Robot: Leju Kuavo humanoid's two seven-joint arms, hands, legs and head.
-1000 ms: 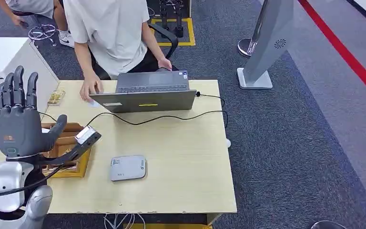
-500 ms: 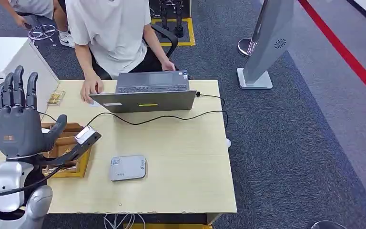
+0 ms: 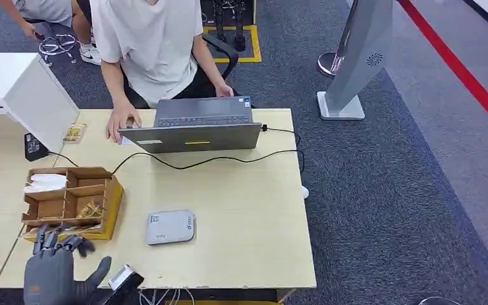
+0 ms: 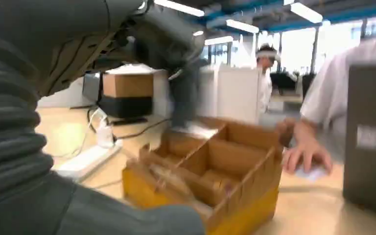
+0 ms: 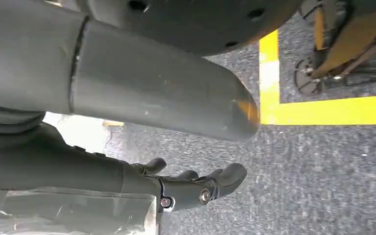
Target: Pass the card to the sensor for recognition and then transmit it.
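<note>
The tabletop [image 3: 241, 210] carries a laptop [image 3: 190, 130] at its far edge, a cardboard divider box [image 3: 70, 200] by the left edge and the grey sensor [image 3: 170, 226] near the front edge. The card [image 3: 46, 182] seems to lie under the seated person's hand, beside the laptop. The left hand [image 3: 54, 273] hangs at the front-left corner, fingers spread, holding nothing; the right hand [image 5: 196, 188] hangs over the floor, curled around nothing. Reaching in, the fingers may catch the dividers and shove the box.

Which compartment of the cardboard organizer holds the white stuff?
The back-left compartment of the cardboard organizer, the corner farthest from the robot hand. White items lie there; the front-right one holds small golden bits.
</note>
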